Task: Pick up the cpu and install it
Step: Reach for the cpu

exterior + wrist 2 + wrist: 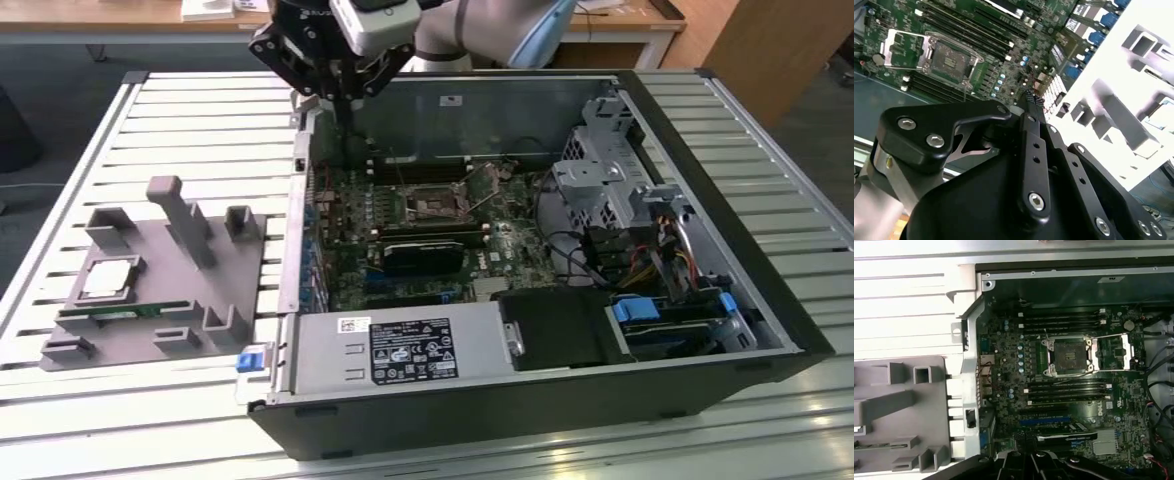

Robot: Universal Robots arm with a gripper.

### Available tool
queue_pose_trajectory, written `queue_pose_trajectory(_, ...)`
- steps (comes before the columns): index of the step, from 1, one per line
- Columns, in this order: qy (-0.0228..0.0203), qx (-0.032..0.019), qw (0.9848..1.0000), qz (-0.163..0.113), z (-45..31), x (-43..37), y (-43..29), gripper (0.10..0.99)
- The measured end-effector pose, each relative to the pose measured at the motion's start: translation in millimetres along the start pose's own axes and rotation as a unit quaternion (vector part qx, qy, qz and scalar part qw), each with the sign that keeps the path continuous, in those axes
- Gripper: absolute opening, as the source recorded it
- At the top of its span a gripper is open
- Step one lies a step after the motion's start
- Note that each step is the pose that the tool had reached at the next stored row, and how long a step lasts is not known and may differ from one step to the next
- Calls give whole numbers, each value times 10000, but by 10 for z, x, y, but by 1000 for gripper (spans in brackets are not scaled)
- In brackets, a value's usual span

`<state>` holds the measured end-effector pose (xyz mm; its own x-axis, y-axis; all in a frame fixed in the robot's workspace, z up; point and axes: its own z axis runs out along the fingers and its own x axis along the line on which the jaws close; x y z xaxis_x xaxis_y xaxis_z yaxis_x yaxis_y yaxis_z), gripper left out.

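Evidently, with the cpu [110, 278] lying flat on the grey tray [158, 292], well apart from the gripper [347, 112] that hung clenched and empty above the computer case [534, 420], a clean pick called for spreading wide and descending square over the chip's edges.

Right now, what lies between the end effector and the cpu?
In the exterior view, the case's side wall, some slatted table and the grey tray's tall post separate the end effector from the cpu.

Shiny metal cpu [110, 278]; matt grey plastic tray [140, 345].
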<state>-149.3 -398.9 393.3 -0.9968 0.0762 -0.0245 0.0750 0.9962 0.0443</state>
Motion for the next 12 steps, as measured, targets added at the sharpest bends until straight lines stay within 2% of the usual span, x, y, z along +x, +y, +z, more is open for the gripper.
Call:
queue_pose_trajectory(7,0,0,10000,0,-8,284,-21,106)
queue_pose_trajectory(12,0,0,10000,0,-11,448,-34,106)
